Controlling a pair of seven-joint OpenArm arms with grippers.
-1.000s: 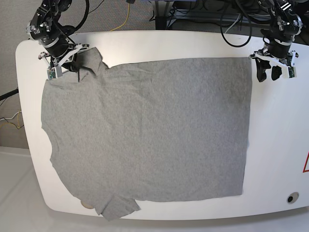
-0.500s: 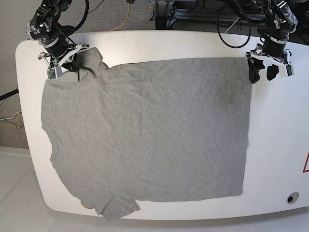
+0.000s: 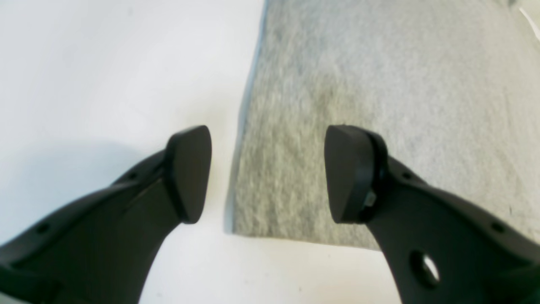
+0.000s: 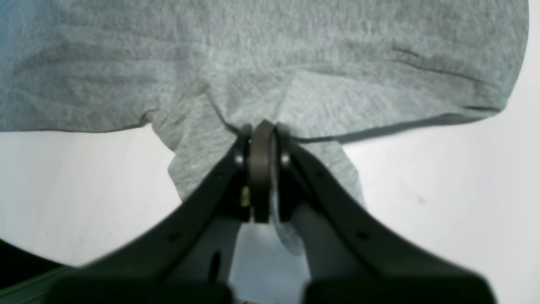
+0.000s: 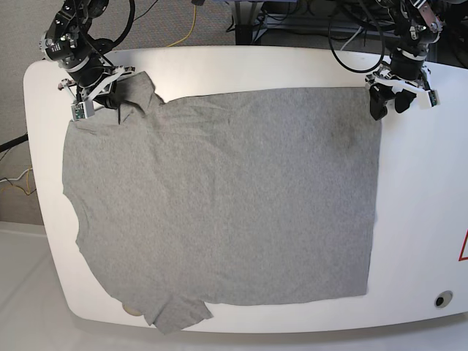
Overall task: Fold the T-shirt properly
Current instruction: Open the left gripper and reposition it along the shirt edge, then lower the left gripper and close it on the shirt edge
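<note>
Beside the parted left hand (image 3: 268,173) lies the T-shirt (image 5: 219,197) corner (right hand (image 4: 261,139) pinches its sleeve).

overall light: bright, even and diffuse in all three views
shadows: soft grey patch on the white table (image 3: 105,84) beside the left gripper (image 3: 268,173); thin dark line under the T-shirt (image 4: 295,63) hem
glare: table nearly washed out white in the wrist views
blur: cloth weave smeared in the left wrist view; right gripper (image 4: 261,131) soft, close up
distortion: table (image 5: 241,62) edges bow in the base view
</note>
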